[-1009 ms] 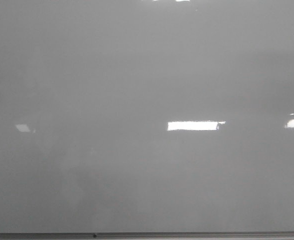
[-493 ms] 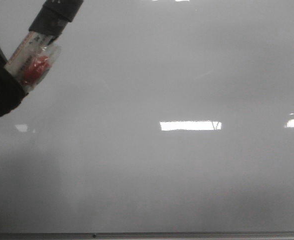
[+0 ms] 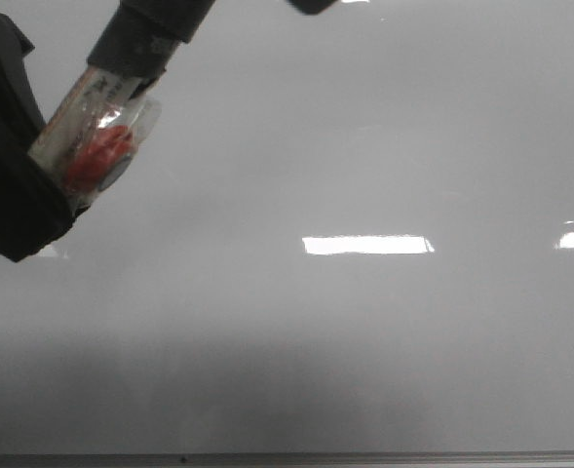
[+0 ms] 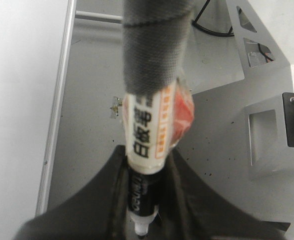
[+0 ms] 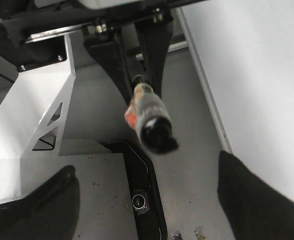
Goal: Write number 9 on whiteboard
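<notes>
Pinching a white-labelled marker with a dark grey cap [image 4: 149, 100], the left end effector [image 4: 144, 200] is seen closest, the right end effector [image 5: 147, 200] is held spread, and beyond them lies the glossy pale grey whiteboard [image 3: 364, 341], still bare.

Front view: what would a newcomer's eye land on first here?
First, the marker, white-labelled with a red blob and a dark cap, slanting in at the upper left, clamped in the black left gripper. Next, the bright rectangular glare near the middle of the glossy whiteboard, which carries no ink yet. In the right wrist view, the right gripper stands open and holds nothing.
</notes>
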Controlling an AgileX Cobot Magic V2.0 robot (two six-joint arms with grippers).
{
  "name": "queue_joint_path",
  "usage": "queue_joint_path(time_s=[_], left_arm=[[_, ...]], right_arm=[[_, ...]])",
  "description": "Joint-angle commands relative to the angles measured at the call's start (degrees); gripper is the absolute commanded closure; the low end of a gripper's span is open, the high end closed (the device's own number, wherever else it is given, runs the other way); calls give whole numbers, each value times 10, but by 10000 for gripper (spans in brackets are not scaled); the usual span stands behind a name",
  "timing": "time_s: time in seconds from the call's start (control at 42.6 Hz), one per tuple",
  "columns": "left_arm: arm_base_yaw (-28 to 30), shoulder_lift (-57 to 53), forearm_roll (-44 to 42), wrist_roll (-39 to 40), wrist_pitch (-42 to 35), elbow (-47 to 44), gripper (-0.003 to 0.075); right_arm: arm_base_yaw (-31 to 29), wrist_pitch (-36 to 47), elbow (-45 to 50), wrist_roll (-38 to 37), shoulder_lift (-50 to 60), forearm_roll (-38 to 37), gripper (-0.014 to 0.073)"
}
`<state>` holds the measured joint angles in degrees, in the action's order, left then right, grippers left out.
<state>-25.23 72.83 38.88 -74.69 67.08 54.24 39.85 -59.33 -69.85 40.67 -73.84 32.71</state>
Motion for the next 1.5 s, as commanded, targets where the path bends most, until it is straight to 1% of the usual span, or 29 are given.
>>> queue_joint_path(time_s=[0.0,0.211,0.282,0.352,0.422,0.563,0.681,0.728,0.751,0.798,0.821,0.868,0.915,0.986,1.033,1.103,1.173,1.244,1.338,1.408,1.478], left_arm=[[-5,-14,34,0,3,18,739],[-5,-14,34,0,3,18,739],[-5,-14,34,0,3,18,739],[-5,-14,34,-1,3,18,739],[-5,-14,34,-1,2,18,739],[-5,-14,35,-1,-4,18,739],[-5,-14,45,0,-17,18,732],[-5,-14,52,1,-17,18,699],[-5,-14,55,3,-17,18,674],[-5,-14,60,10,-18,18,569],[-5,-14,61,17,-23,18,509],[-5,-14,61,32,-48,18,332],[-5,-14,61,45,-71,18,190],[-5,-14,61,59,-81,18,94],[-5,-15,61,65,-79,19,74],[-5,-19,61,65,-70,19,81],[-4,-32,60,78,-69,19,86],[-3,-52,59,81,-69,19,147],[11,-74,48,110,-68,19,302],[29,-91,19,137,-63,19,455],[51,-105,1,155,-54,17,643]], right_arm=[[18,23,-46,13,-34,23,4],[31,19,-80,36,-90,43,7],[31,18,-81,37,-98,46,36],[31,17,-81,37,-105,50,105],[31,17,-81,38,-107,57,191],[31,12,-81,43,-107,64,454],[31,5,-81,46,-108,64,597],[31,4,-81,47,-108,66,658],[31,4,-81,47,-108,67,671],[31,5,-81,47,-108,68,662],[31,7,-81,47,-108,68,664],[28,6,-81,47,-108,68,664],[20,-2,-81,47,-106,68,664],[2,-19,-80,47,-100,68,664],[-14,-29,-76,47,-91,68,664],[-39,-31,-59,47,-70,68,664],[-79,-20,-23,47,-37,68,664],[-132,15,30,47,0,68,664],[-177,79,78,47,29,77,664],[-203,126,107,47,41,103,664],[-212,162,121,47,41,121,664]])
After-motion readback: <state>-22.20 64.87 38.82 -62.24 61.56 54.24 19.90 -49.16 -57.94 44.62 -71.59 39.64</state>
